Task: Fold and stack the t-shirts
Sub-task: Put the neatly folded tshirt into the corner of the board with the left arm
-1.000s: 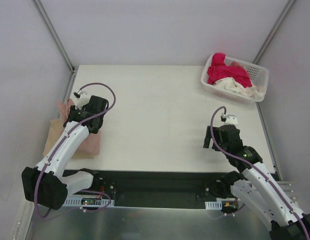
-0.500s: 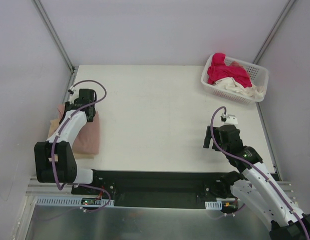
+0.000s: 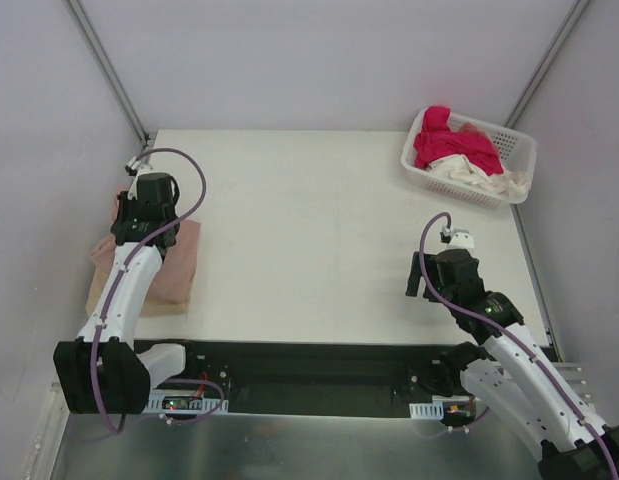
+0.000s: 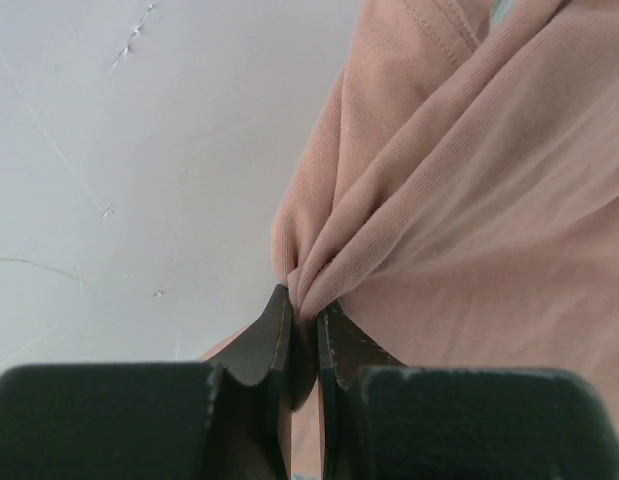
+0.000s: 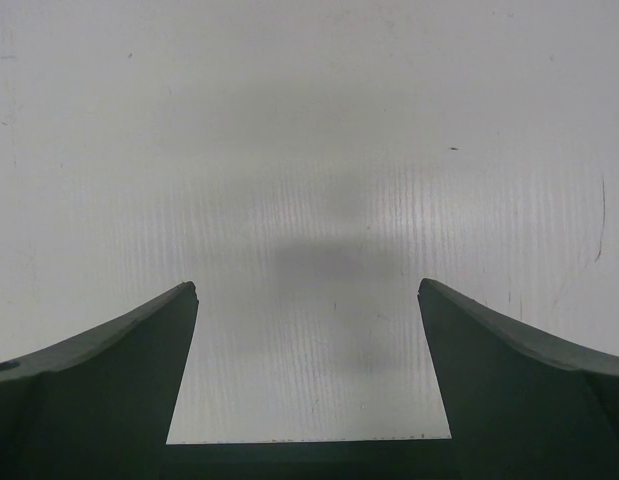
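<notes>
A folded dusty pink t-shirt (image 3: 177,262) lies at the table's left edge on top of a tan t-shirt (image 3: 107,272). My left gripper (image 3: 139,203) is at the pile's far end, shut on a pinched fold of the pink t-shirt (image 4: 459,200); the cloth bunches between the jaws (image 4: 304,305). My right gripper (image 3: 437,265) is open and empty above bare table at the right; its wrist view (image 5: 307,290) shows only white tabletop. A magenta-red t-shirt (image 3: 451,142) and a cream t-shirt (image 3: 474,175) lie crumpled in the basket.
A white latticed plastic basket (image 3: 517,148) stands at the far right corner. The white table (image 3: 319,230) is bounded by grey walls and slanted metal frame rails. The arm bases and a black tray sit along the near edge.
My left gripper has moved left and a little farther back, drawing the pink cloth with it. The right arm has not moved.
</notes>
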### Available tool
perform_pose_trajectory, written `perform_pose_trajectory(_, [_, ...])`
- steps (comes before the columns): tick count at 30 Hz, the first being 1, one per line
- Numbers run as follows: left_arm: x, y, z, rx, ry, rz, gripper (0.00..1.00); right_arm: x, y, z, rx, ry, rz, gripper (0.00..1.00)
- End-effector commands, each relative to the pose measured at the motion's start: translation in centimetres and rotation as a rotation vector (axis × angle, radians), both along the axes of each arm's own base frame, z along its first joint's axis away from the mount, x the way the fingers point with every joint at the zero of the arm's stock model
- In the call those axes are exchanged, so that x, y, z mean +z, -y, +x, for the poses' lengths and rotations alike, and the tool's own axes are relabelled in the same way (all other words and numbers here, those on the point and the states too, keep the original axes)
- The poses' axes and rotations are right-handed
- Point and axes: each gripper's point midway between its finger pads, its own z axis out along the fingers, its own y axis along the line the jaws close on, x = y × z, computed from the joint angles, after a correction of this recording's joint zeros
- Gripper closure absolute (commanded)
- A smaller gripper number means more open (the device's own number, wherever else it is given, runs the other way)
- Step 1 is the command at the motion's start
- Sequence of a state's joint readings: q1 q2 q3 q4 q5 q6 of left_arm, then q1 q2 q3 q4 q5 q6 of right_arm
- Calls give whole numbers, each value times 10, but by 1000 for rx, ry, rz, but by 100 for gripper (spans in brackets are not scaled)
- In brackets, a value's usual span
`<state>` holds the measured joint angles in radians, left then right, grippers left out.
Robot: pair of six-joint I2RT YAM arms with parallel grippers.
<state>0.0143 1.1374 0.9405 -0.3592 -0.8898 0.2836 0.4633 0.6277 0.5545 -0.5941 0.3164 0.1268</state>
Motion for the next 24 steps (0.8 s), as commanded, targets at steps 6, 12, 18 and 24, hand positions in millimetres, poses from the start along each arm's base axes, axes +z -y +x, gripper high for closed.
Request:
perform_pose_trajectory(6, [-42,-12,-8,65,-69,25,88,3,0,3,0,23,4,3])
perform_pose_trajectory(12, [-61,-55,-28,297,-77,39,52,4,-1,3,1,25,6,3])
perform_pose_trajectory(18, [-38,-63,-19,354,-41,86,1,4,-2,3,6,24,8,3])
perform_pose_trajectory(24, [5,-33,-6,247,184,-48,1,4,-1,3,-2,29,10,3])
